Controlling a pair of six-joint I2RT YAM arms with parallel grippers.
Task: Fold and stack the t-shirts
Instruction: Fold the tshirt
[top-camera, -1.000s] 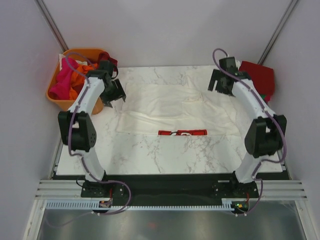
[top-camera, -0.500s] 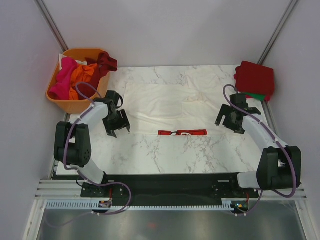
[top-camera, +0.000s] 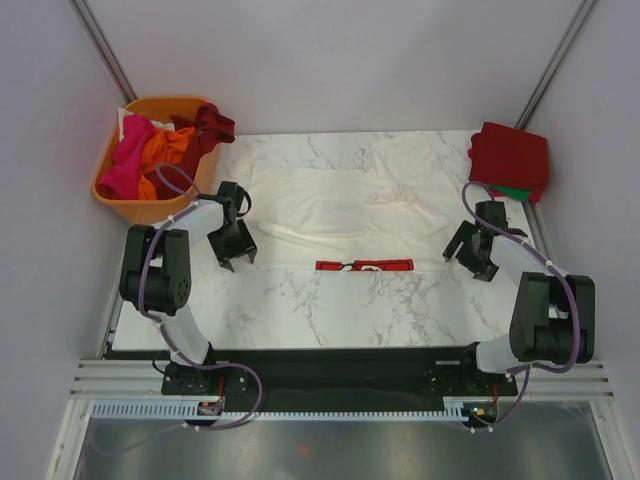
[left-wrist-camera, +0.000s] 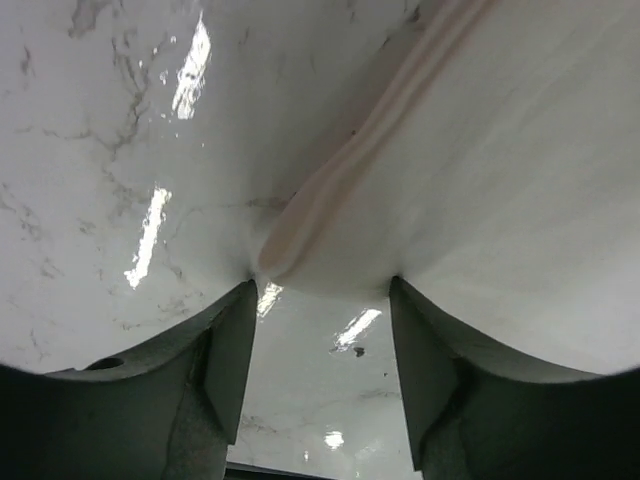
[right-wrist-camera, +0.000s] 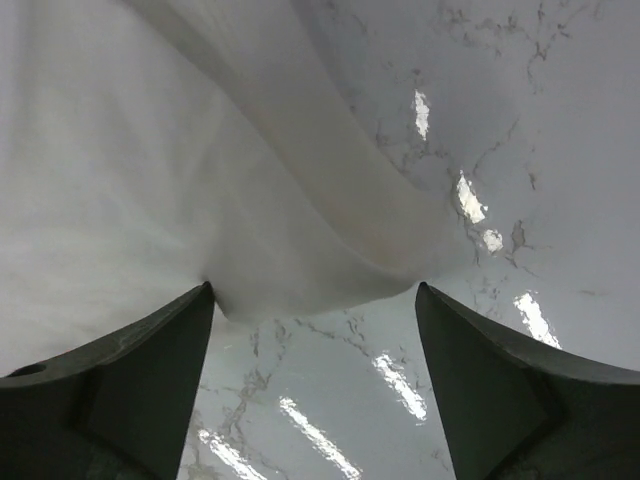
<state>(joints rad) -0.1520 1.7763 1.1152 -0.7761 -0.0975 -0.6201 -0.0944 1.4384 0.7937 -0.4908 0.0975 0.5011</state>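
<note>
Both arms have swung back from the far side of the table (top-camera: 300, 310) and now lie low, one at each side of the white t-shirt (top-camera: 340, 205). This shirt is spread flat across the middle of the table, and a narrow strip of red print (top-camera: 365, 266) shows along its near edge.

Left fingers (left-wrist-camera: 225, 370): apart, at the shirt's near left corner. The wrist view shows a rolled hem ending between the tips and bare table in the gap.

Right fingers (right-wrist-camera: 130, 380): apart, at the near right corner. A loose fold of white cloth reaches down between the tips.

At the far right corner a folded red t-shirt (top-camera: 510, 155) rests on a green t-shirt (top-camera: 515, 192). An orange basket (top-camera: 140, 208) beside the far left corner holds a heap: a pink t-shirt (top-camera: 125, 165), an orange t-shirt (top-camera: 165, 150) and a dark red t-shirt (top-camera: 210, 125) draped over its rim.
</note>
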